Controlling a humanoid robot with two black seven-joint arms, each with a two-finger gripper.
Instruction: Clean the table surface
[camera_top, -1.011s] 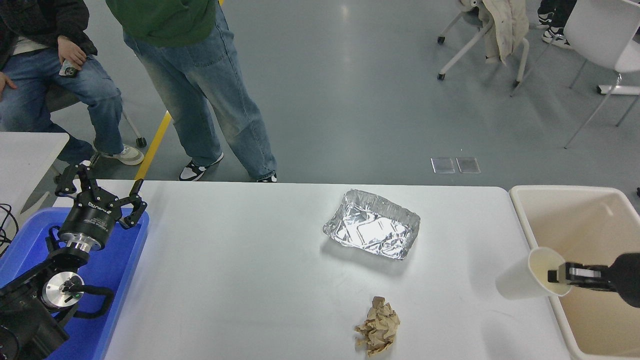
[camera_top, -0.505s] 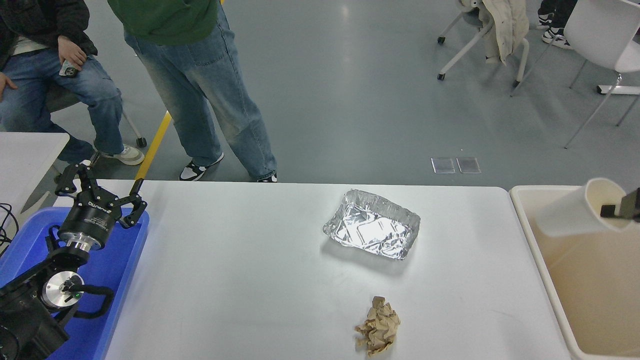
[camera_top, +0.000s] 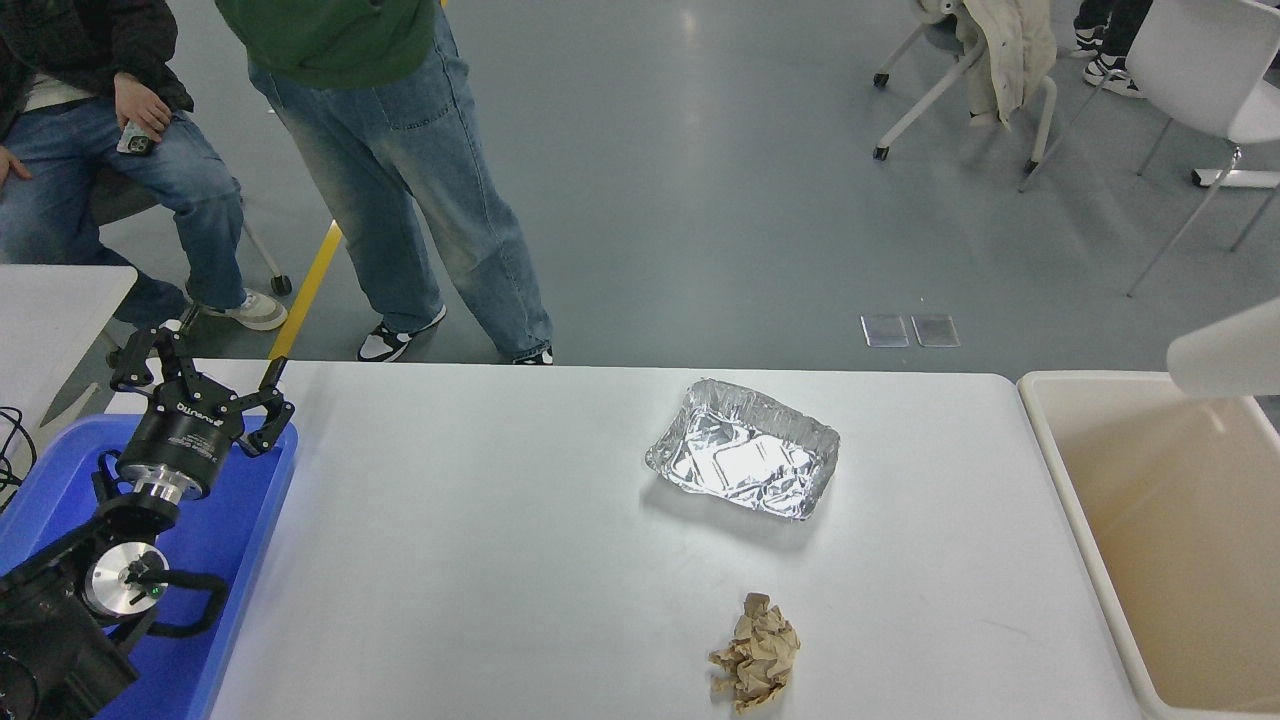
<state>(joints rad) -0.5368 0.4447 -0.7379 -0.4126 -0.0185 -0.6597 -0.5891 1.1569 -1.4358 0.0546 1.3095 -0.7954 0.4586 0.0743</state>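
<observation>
While left fingers (camera_top: 200, 385) spread empty over blue tray (camera_top: 255, 520), foil tray (camera_top: 742, 462) holds nothing, right fingers unseen.

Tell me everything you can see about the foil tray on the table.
The foil tray is a shallow rectangular dish of shiny silver aluminium foil with crinkled, slightly bent walls and a dented, wrinkled floor. It looks empty. It rests flat and upright on the white table, turned a little askew, right of the middle toward the far edge. Nothing else touches it; the crumpled brown paper lies apart, nearer the camera.

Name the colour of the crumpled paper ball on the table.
Light brown, kraft-like; the crumpled paper ball shows clearly in the head view.
</observation>
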